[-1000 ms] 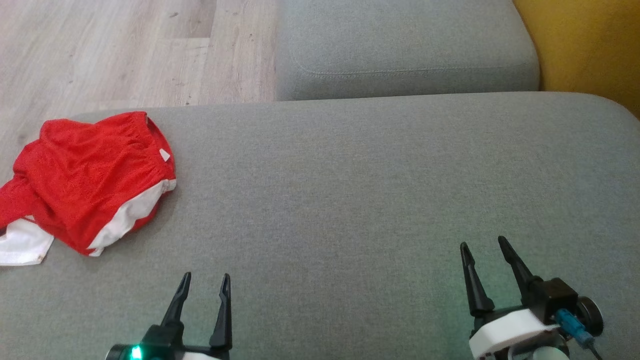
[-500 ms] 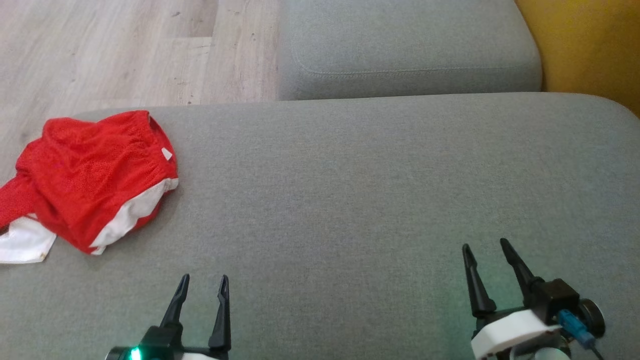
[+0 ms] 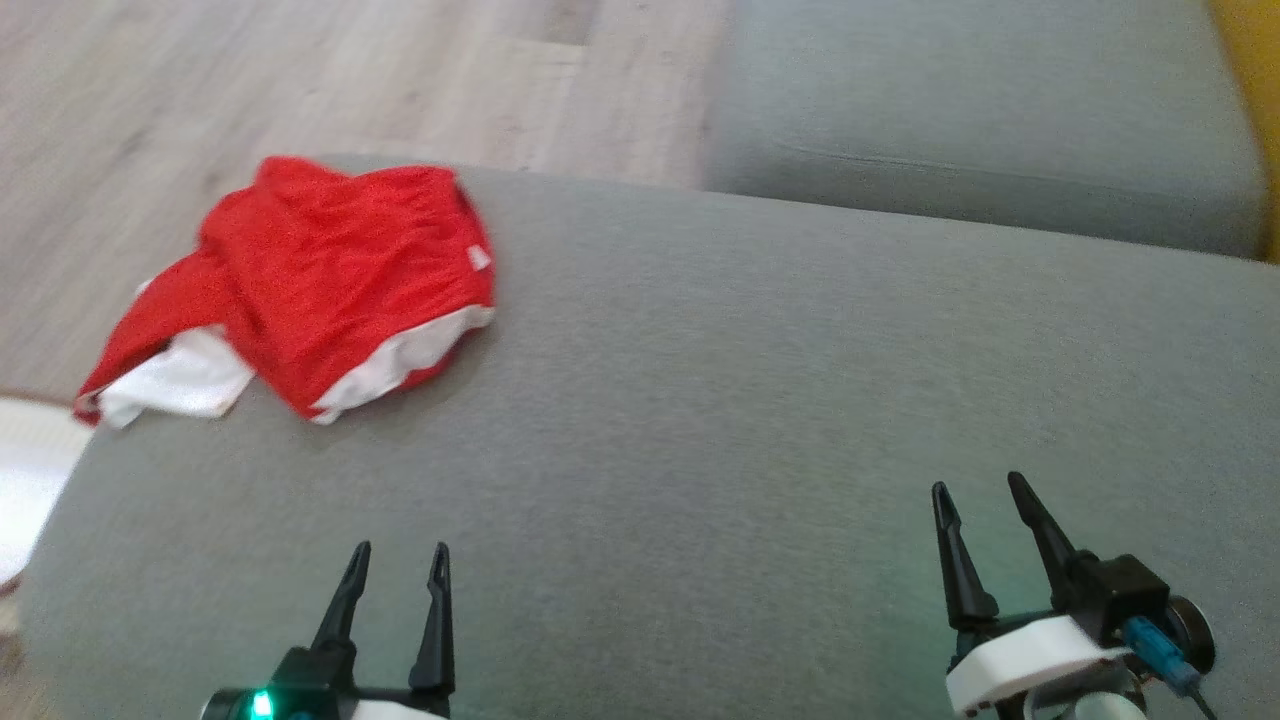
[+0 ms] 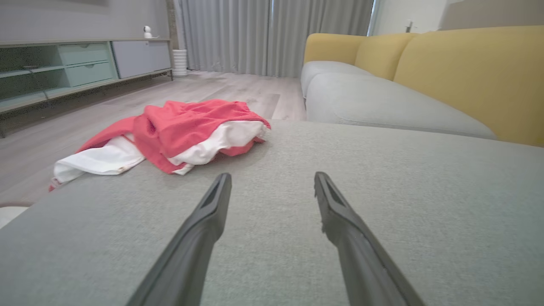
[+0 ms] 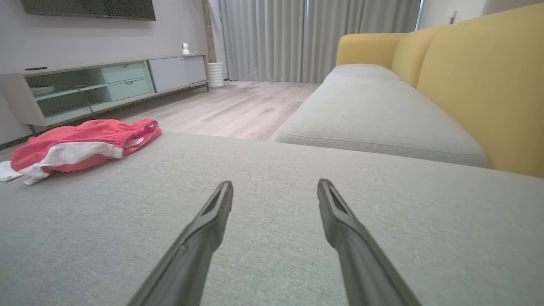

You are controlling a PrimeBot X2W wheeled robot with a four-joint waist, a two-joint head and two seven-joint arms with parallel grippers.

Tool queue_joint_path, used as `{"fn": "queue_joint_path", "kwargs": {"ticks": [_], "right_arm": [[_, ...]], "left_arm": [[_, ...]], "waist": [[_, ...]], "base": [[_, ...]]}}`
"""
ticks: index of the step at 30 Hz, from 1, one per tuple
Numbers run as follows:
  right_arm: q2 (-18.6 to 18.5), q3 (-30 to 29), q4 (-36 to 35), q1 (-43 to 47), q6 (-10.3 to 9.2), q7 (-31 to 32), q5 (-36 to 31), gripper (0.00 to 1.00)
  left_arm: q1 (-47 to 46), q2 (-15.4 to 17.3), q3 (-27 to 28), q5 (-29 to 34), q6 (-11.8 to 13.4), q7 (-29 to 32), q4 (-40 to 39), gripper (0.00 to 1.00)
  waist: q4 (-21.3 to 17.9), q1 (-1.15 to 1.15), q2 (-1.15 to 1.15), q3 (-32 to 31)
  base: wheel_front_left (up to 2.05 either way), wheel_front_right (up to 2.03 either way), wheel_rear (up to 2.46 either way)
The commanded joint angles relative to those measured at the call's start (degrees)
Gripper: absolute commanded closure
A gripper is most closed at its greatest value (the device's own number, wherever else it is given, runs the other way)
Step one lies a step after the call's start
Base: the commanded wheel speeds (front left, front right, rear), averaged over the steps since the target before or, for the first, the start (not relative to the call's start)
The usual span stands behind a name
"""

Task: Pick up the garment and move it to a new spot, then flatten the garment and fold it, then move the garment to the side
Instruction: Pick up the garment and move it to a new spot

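The garment [image 3: 330, 285], a crumpled pair of red shorts with white trim, lies at the far left corner of the grey cushion [image 3: 750, 400]; one leg hangs over the left edge. It also shows in the left wrist view [image 4: 182, 129] and the right wrist view [image 5: 80, 144]. My left gripper [image 3: 398, 560] is open and empty near the front edge, well short of the garment. My right gripper [image 3: 985, 490] is open and empty at the lower right, far from it. Each wrist view shows its own fingers spread over bare cushion [image 4: 272, 182] [image 5: 274, 189].
A second grey seat cushion [image 3: 980, 110] lies beyond, with yellow backrests [image 4: 471, 72] on the right. Wooden floor [image 3: 300, 80] runs past the cushion's far and left edges. A low TV cabinet [image 5: 102, 83] stands against the far wall. Something white [image 3: 25, 470] sits on the floor at left.
The whole head view has shifted: the camera turned left, so the garment now sits nearer the middle. Both grippers have moved relative to the cushion; both stay open.
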Motion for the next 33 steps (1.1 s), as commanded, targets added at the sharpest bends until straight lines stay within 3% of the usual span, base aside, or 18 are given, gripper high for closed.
{"fn": "queue_joint_path", "kwargs": {"ticks": [1, 9, 18, 24, 33], "right_arm": [[-0.50, 1.46, -2.08, -2.30, 0.43, -0.63, 0.62, 0.00], [-0.50, 1.95, -2.12, -3.06, 0.43, -0.63, 1.08, 0.00], [-0.50, 2.07, -2.37, -3.77, 0.43, -0.63, 1.01, 0.00], [-0.50, 1.44, -3.38, -3.93, 0.43, -0.63, 0.23, 0.00], [-0.50, 0.91, -4.63, -5.86, 0.43, -0.63, -3.18, 0.00]], "left_arm": [[-3.25, 0.74, 2.27, -0.08, 0.37, -0.62, -2.12, 0.00], [-3.32, 1.23, 2.85, -0.47, 0.57, -0.62, -3.02, 0.00], [-4.39, 3.29, 4.17, -1.11, 0.22, -0.62, -3.92, 0.00], [-10.69, 8.37, 6.56, -1.01, -0.80, 1.26, -7.58, 0.00], [-29.47, 18.26, 9.37, -1.81, -5.05, 9.71, -10.65, 0.00]], "waist": [[4.27, 0.00, 0.00, 0.50], [8.45, 0.00, 0.00, 0.96], [9.25, 0.00, 0.00, 1.74], [7.70, 0.00, 0.00, 2.65], [3.34, 0.00, 0.00, 8.36]], "base": [[0.00, 0.00, 0.00], [0.00, 0.00, 0.00], [0.00, 0.00, 0.00], [0.00, 0.00, 0.00], [0.00, 0.00, 0.00]]}}
